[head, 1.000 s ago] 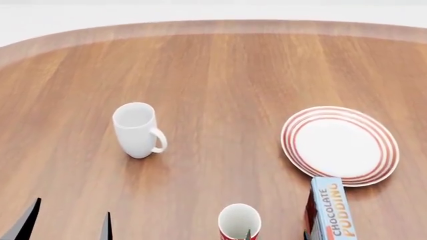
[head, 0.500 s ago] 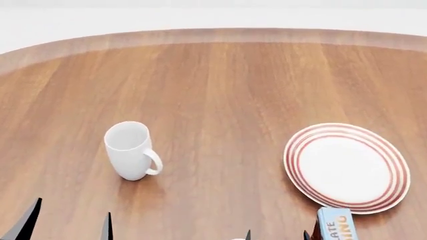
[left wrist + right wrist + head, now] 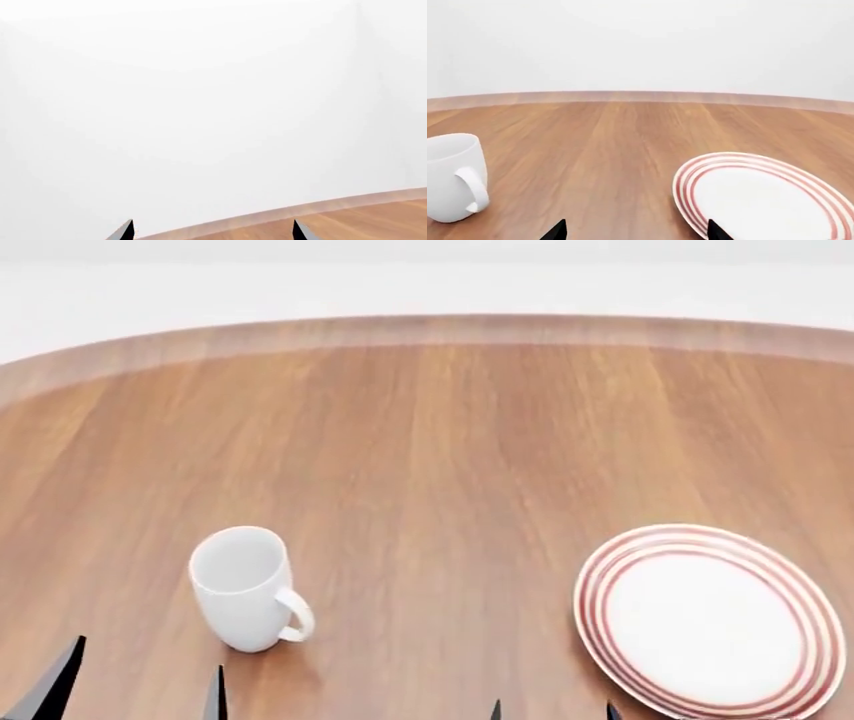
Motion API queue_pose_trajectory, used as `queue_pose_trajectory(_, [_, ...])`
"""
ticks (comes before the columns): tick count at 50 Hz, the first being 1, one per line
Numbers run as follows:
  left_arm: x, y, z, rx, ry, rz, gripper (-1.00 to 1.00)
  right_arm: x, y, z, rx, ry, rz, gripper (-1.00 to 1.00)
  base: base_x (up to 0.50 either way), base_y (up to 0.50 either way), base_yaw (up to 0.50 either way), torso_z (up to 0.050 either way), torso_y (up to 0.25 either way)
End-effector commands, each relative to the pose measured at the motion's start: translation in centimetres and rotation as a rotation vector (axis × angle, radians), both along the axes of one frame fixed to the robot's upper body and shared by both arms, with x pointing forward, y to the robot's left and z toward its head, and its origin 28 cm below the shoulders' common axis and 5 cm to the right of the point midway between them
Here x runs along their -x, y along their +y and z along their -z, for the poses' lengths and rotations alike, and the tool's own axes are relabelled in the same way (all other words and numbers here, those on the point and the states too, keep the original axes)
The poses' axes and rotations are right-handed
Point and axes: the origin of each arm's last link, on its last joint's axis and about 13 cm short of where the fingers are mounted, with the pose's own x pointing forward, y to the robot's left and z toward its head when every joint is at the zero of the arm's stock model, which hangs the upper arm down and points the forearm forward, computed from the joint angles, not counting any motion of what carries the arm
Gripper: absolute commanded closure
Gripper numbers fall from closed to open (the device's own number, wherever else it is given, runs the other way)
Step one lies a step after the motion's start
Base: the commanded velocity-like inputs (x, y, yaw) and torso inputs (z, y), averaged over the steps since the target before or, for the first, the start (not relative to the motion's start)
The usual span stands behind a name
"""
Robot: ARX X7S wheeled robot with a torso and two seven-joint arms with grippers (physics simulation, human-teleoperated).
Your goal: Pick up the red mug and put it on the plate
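Wood-grain table point(image 3: 441, 440) fills the head view; its curved far edge runs across the top, with plain white beyond.

**Layout, left to right**
- Left gripper point(image 3: 140, 698): only two dark fingertips show at the lower edge, set apart with nothing between them. Its wrist view looks mostly at white background, with a strip of table edge.
- White mug point(image 3: 244, 585): upright, handle toward the plate, just beyond the left gripper.
- Right gripper point(image 3: 553, 710): two tips barely in view, spread and empty.
- Plate point(image 3: 707, 625): flat on the table at the right, bare, partly cut off by the frame.

**Red mug:** not visible in any view, so its position cannot be stated. No grasp has been made.

**Risks**
- Wrong object – the white mug is the only mug in sight and lies close to the left gripper.
- Blind contact – an arm moving below the frame could knock over an unseen object.
- Plate shift – a tip sweeping low on the right could push the rim.

**Clearance**
- Wide bare wood lies between mug and plate and beyond both.
- The far edge is well apart from both.
- The near table edge is out of view.
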Motion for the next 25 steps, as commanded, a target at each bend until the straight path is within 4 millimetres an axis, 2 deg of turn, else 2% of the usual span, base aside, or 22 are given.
queue_pose_trajectory(1, [0.00, 0.00, 0.00, -0.003, 0.000, 0.002, -1.00, -0.03, 0.00, 0.03, -0.001, -0.001, 0.000, -1.00, 0.22, 0.00, 0.00, 0.000, 0.000])
queue_pose_trajectory(25, [0.01, 0.00, 0.00, -0.003, 0.003, 0.000, -1.00, 0.05, -0.01, -0.04, -0.008, -0.005, -0.010, -1.00, 0.21, 0.00, 0.00, 0.000, 0.000])
